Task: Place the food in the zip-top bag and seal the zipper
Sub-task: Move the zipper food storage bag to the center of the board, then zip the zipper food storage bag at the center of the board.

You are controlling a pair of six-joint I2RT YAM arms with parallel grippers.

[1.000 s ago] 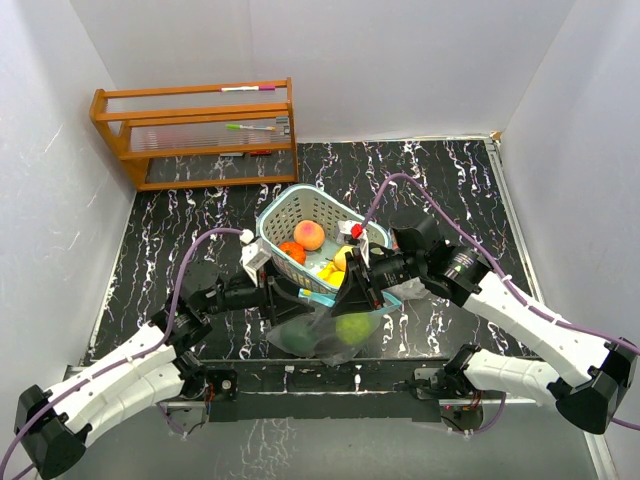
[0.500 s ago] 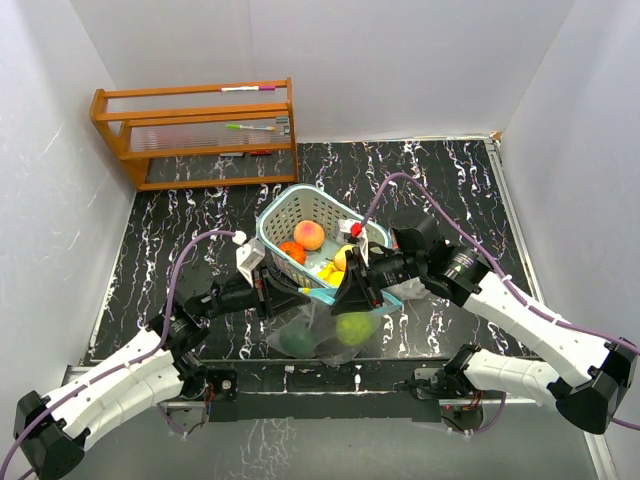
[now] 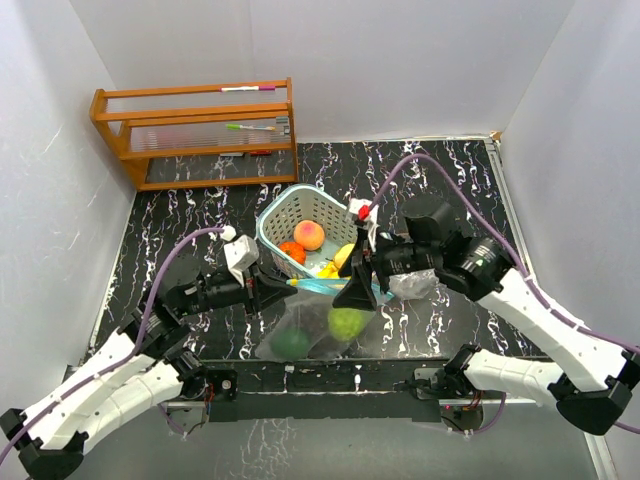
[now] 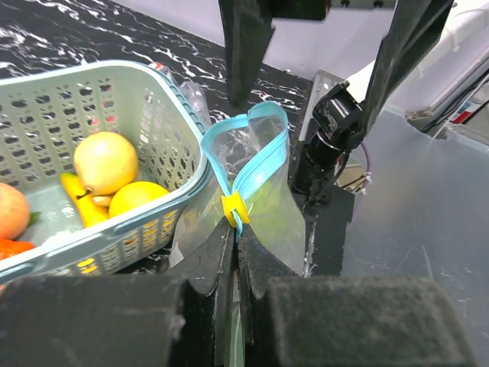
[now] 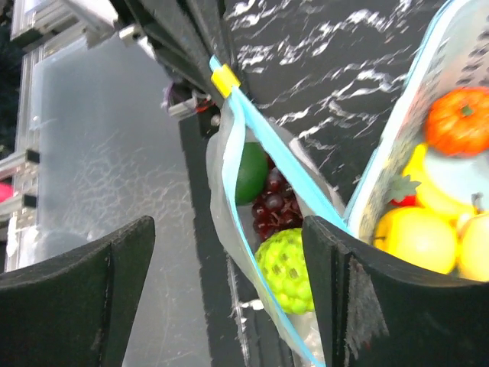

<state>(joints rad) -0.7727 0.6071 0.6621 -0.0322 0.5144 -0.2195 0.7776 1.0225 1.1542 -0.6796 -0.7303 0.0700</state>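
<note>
Left wrist view: the left jaws pinch the bag's (image 4: 269,220) blue zipper strip at its yellow slider (image 4: 233,208), while the right jaws stand wide either side of the open mouth. Some fruit (image 5: 286,267) lies inside the bag, more in the basket (image 4: 157,134). The film looks limp and slippery, so the stiffer strip seems the surest hold

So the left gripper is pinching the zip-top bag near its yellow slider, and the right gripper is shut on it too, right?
Not quite. The left gripper does pinch the zip-top bag near its yellow slider, but the right gripper is open, its fingers apart either side of the bag: see the right wrist view.
</note>
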